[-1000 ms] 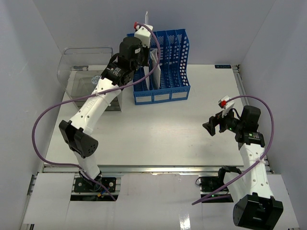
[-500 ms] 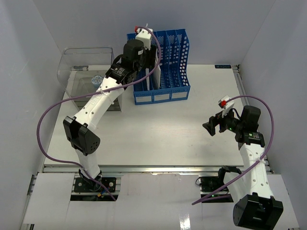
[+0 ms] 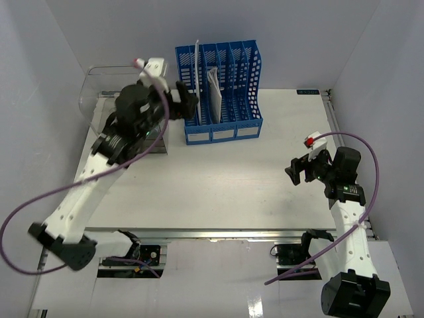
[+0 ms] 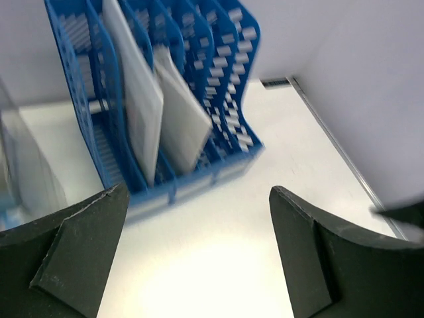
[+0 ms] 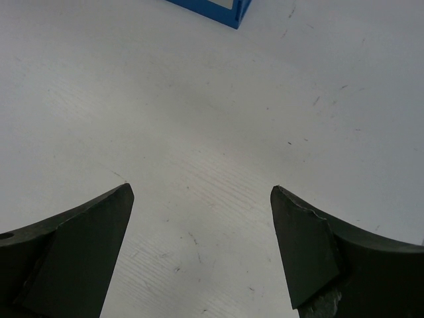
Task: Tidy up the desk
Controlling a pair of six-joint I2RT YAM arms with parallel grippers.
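Note:
The desk (image 3: 218, 185) is a wide white tabletop. At its back stands a blue slotted file rack (image 3: 225, 86), (image 4: 218, 79). A thin white sheet (image 3: 197, 73) stands upright in one of its left slots. A thicker white booklet (image 3: 214, 93), (image 4: 182, 116) leans in the slot beside it. My left gripper (image 3: 186, 106), (image 4: 199, 191) hovers just left of and in front of the rack, open and holding nothing. My right gripper (image 3: 296, 171), (image 5: 202, 189) hangs open over bare desk at the right, nothing between its fingers.
A clear plastic box (image 3: 116, 99), (image 4: 20, 165) sits at the back left, next to the rack and under my left arm. A corner of the rack (image 5: 212, 10) shows at the top of the right wrist view. Metal rails (image 3: 218, 232) edge the desk, and white walls close it in.
My left gripper has opened and swung forward and left from the rack, leaving the white sheet standing in its slot. The right arm has barely moved.

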